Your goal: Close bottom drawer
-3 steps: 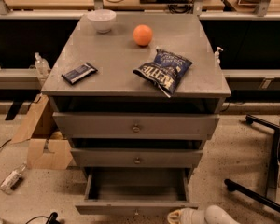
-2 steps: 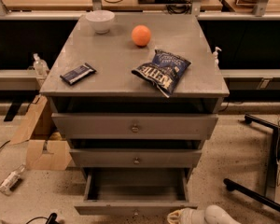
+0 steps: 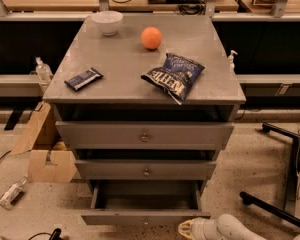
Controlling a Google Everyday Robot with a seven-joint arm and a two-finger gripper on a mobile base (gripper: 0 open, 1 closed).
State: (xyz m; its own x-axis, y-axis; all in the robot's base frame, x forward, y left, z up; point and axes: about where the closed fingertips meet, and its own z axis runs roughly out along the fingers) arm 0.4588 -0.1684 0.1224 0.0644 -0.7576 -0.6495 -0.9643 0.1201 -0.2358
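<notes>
Cabinet (image 3: 140, 91) has three grey drawers. The bottom drawer (image 3: 145, 217) is hanging open at the cabinet's base. My gripper (image 3: 186, 228) sits by its front right corner, and I can't tell if it's apart or together. On the cabinet top: one bowl (image 3: 107, 22), one orange (image 3: 151, 38), one chip bag (image 3: 174, 75), one bar (image 3: 83, 79).

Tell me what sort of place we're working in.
Probably a lab or workshop: long wooden workbench strung with black cables behind the grey metal cabinet, torn brown cardboard box on the speckled floor. The cream gripper sits low, by the open bottom drawer front.
</notes>
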